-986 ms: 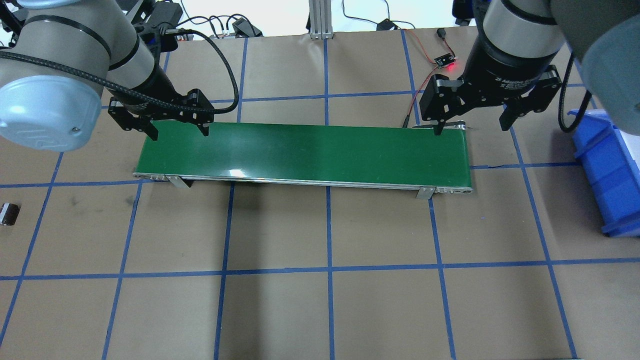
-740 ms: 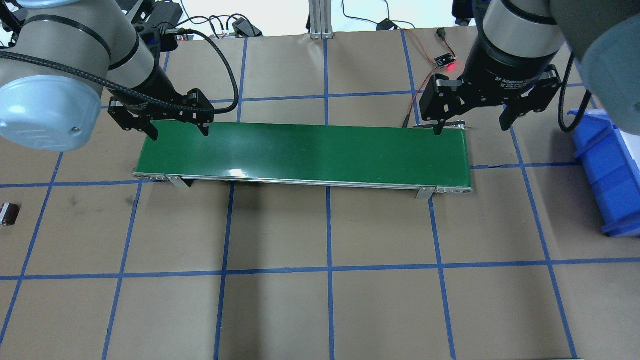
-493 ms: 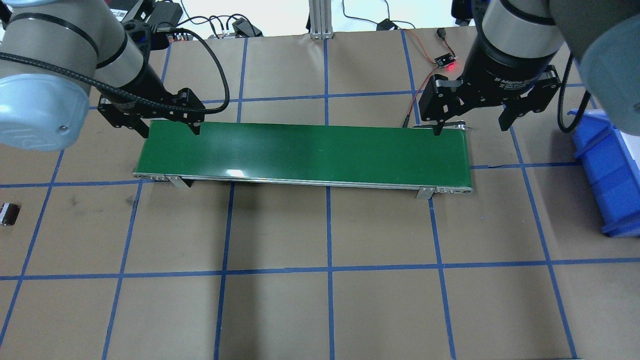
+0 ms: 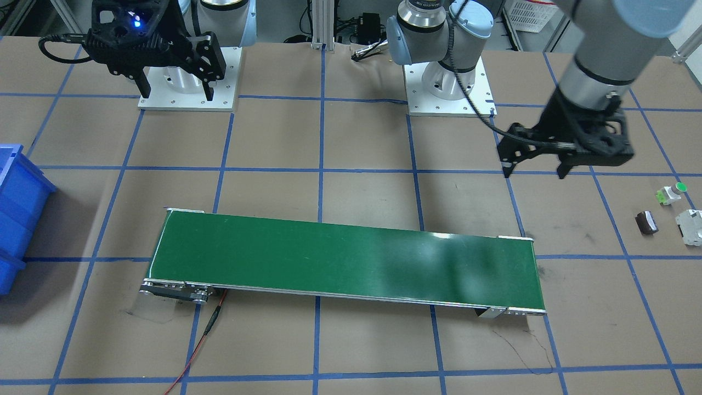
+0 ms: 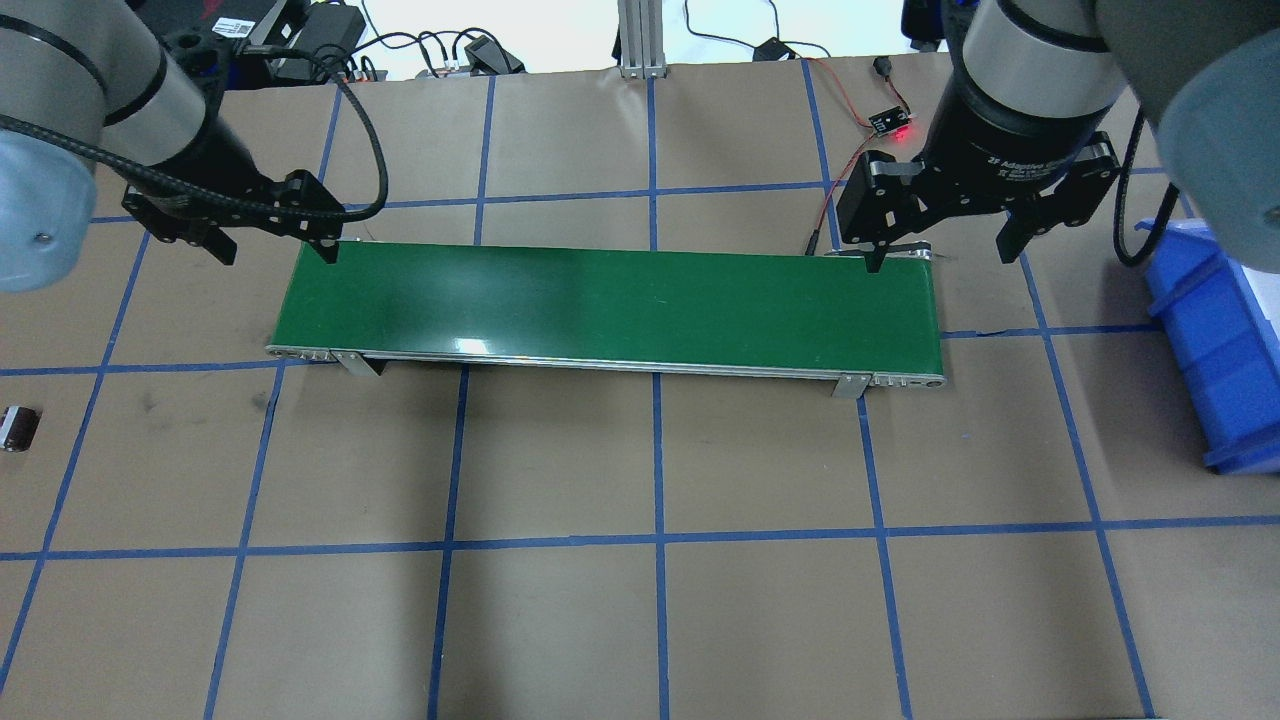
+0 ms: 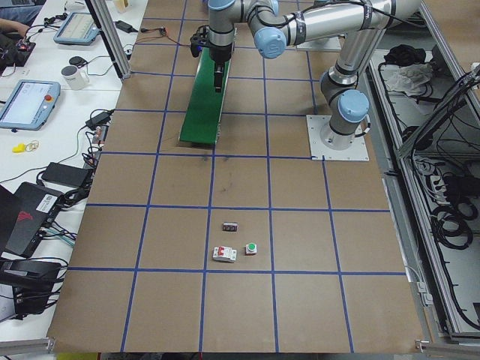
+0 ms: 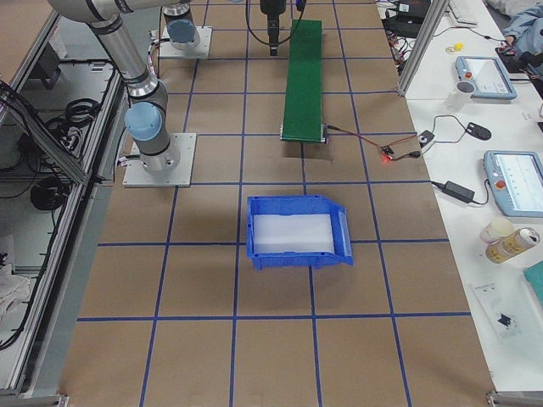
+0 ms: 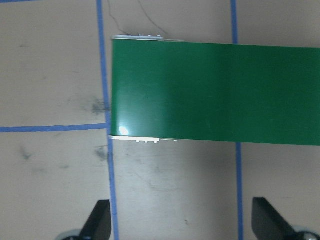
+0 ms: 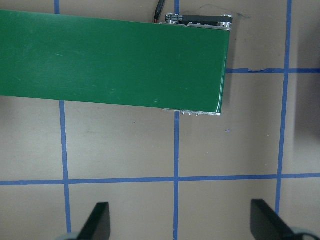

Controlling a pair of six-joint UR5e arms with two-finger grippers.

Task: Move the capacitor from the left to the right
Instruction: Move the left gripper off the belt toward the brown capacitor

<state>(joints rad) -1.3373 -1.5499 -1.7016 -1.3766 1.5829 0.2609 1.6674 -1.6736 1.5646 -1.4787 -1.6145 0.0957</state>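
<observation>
The capacitor (image 4: 647, 223) is a small dark brown block lying on the brown table, far out on the robot's left. It shows at the left edge of the overhead view (image 5: 18, 428) and in the exterior left view (image 6: 231, 225). My left gripper (image 5: 277, 252) is open and empty, hanging above the left end of the green conveyor belt (image 5: 610, 305), well short of the capacitor; it also shows in the front view (image 4: 533, 173). My right gripper (image 5: 940, 258) is open and empty over the belt's right end.
A white part with a green cap (image 4: 672, 193) and a light grey boxy part (image 4: 691, 225) lie close beside the capacitor. A blue bin (image 5: 1215, 340) stands at the table's right side. A red wire and a small lit board (image 5: 890, 125) lie behind the belt's right end.
My left gripper has moved leftward, from over the belt's left end to partly past its edge, still open. The right gripper and the capacitor have not moved.
</observation>
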